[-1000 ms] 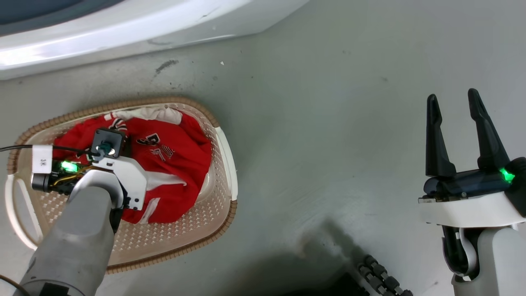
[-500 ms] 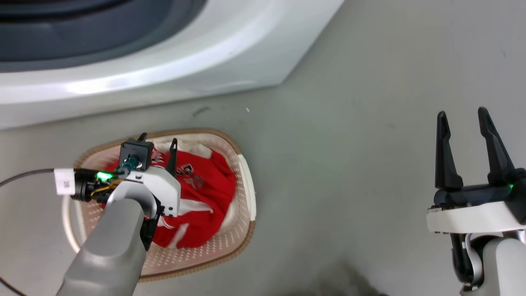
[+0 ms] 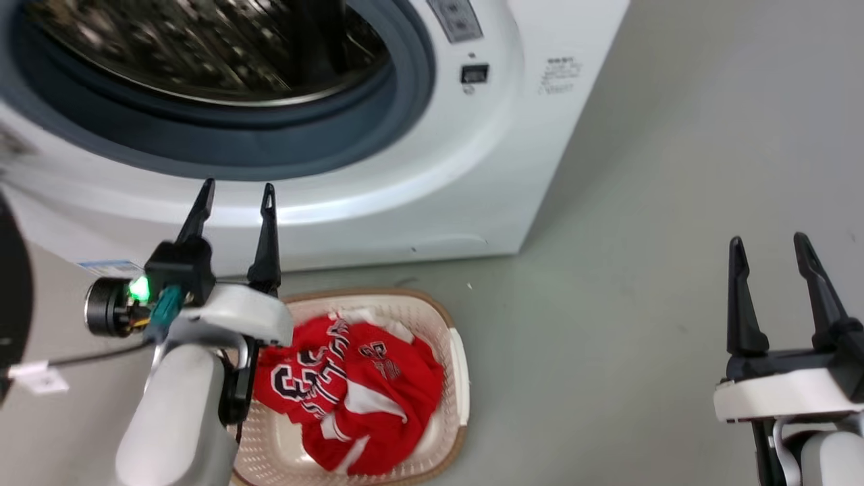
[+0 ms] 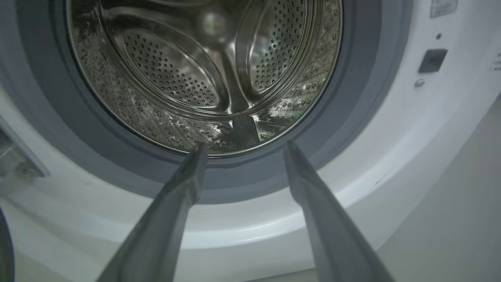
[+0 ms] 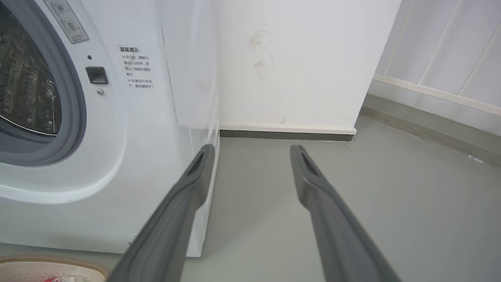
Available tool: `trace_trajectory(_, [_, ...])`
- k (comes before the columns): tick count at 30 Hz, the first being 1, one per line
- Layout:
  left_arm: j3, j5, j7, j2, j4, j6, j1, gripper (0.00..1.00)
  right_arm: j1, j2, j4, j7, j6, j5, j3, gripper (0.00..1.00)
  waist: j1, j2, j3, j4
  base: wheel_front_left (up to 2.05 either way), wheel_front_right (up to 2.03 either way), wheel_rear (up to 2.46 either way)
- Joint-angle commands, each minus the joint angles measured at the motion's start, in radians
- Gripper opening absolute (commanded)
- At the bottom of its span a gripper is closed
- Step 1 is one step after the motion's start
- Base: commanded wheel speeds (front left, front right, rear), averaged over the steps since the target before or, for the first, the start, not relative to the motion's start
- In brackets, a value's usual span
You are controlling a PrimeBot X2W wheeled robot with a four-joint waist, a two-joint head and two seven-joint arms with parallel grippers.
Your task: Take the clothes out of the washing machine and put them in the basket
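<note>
While left hand (image 3: 239, 185) gapes, clothes (image 3: 351, 385) lie below.

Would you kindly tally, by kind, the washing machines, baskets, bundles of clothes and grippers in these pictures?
Washing machine: 1
Basket: 1
Bundle of red clothes: 1, lying in the basket
Grippers: 2, the left gripper and the right gripper, both open
Total: 5
</note>
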Motion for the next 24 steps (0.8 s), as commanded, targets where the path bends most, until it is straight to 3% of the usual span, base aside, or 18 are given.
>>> trace_trajectory(1, [0.004,0.004,-0.003,-0.010,-0.016,-0.003,0.020,1.00,0.013,0.001,0.003,-0.002,-0.001,-0.003,-0.002,1.00,0.0002,0.0000,-0.058,0.041,0.00,0.00,0.00])
trace_trajectory(10, [0.103,0.064,-0.003,-0.067,-0.272,-0.026,0.244,1.00,0.091,0.001,0.000,-0.002,-0.001,0.014,0.005,1.00,0.0002,0.0000,-0.184,0.058,0.00,0.00,0.00])
trace_trajectory(24, [0.188,0.117,-0.003,-0.164,-0.382,-0.043,0.496,1.00,0.187,0.001,-0.008,-0.002,-0.001,0.038,0.039,1.00,0.0002,0.0000,-0.283,0.028,0.00,0.00,0.00])
